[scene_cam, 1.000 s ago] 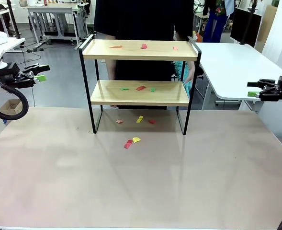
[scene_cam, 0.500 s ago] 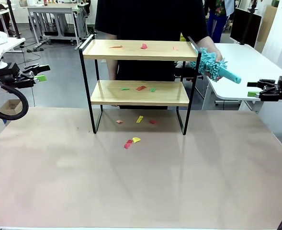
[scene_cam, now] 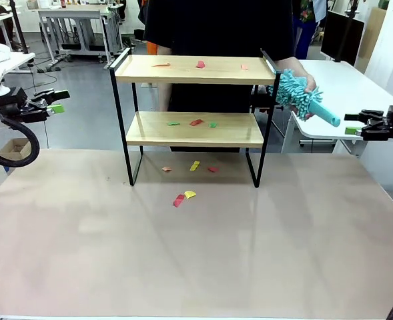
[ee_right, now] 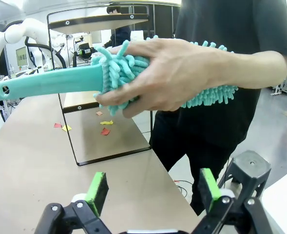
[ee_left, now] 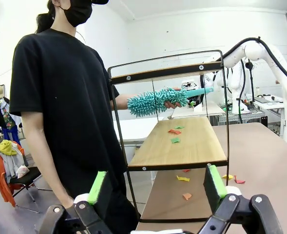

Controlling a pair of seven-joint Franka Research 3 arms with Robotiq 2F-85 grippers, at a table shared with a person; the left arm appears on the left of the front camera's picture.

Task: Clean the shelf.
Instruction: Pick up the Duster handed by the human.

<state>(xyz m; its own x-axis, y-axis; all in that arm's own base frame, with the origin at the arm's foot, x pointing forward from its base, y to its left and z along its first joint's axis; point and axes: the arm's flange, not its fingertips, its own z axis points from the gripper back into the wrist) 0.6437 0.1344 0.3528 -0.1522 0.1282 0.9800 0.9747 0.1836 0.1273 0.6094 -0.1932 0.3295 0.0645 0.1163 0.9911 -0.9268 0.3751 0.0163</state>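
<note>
The shelf (scene_cam: 183,69) stands at the far middle of the table, two light wooden boards in a thin black frame. Coloured paper scraps (scene_cam: 196,122) lie on both boards, under the shelf and on the table in front (scene_cam: 184,197). At the shelf's right end a person's hand (scene_cam: 301,83) holds a teal fluffy duster (scene_cam: 291,92) by its head, handle (ee_right: 46,84) pointing out towards my right gripper (scene_cam: 351,124). That gripper (ee_right: 152,191) is open, just short of the handle. My left gripper (scene_cam: 53,102) hangs open off the table's left side, facing the shelf (ee_left: 182,146) and duster (ee_left: 155,101).
The beige table (scene_cam: 196,253) stretches bare from the scraps to its near edge. A white table (scene_cam: 329,87) stands behind my right gripper. A cardboard box (scene_cam: 13,148) sits on the floor at the left. The person stands right behind the shelf.
The person has lifted the duster from behind the shelf to its right end and turned the handle towards my right gripper. Neither arm has moved.
</note>
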